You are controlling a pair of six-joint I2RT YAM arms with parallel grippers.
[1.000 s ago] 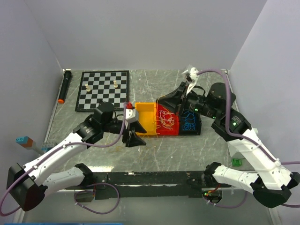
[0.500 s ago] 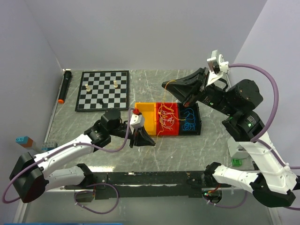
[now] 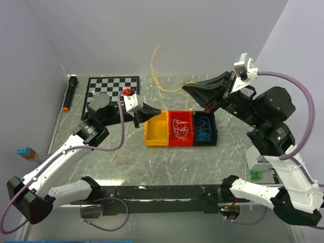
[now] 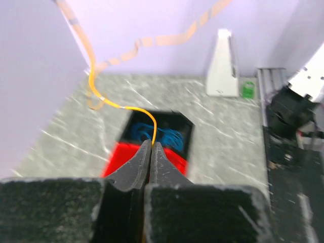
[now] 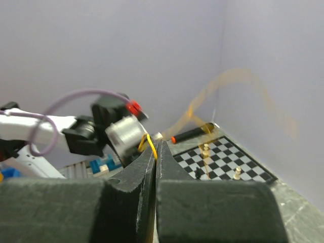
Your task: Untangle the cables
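A thin yellow cable [image 3: 161, 89] hangs in the air above the bins, its loose end looping up, blurred, against the back wall. My left gripper [image 3: 161, 110] is shut on this yellow cable [image 4: 126, 108] at its tips [image 4: 153, 144], over the yellow bin [image 3: 157, 129]. My right gripper [image 3: 184, 89] is shut on the same cable [image 5: 151, 142], higher and further back. White strands [image 3: 180, 127] lie in the red bin [image 3: 172, 143]. Blue strands [image 3: 204, 128] fill the black bin [image 3: 215, 132].
A chessboard [image 3: 111, 97] with a few pieces lies at the back left, with a black marker [image 3: 69, 93] beside the left wall. A white stand [image 4: 223, 63] and a green block [image 3: 255, 175] sit at the right. A blue and brown block [image 3: 25, 151] is at the left edge.
My left gripper rose from in front of the bins and closed on the yellow cable. My right gripper lifted up and back, drawing the yellow cable out of the red bin.
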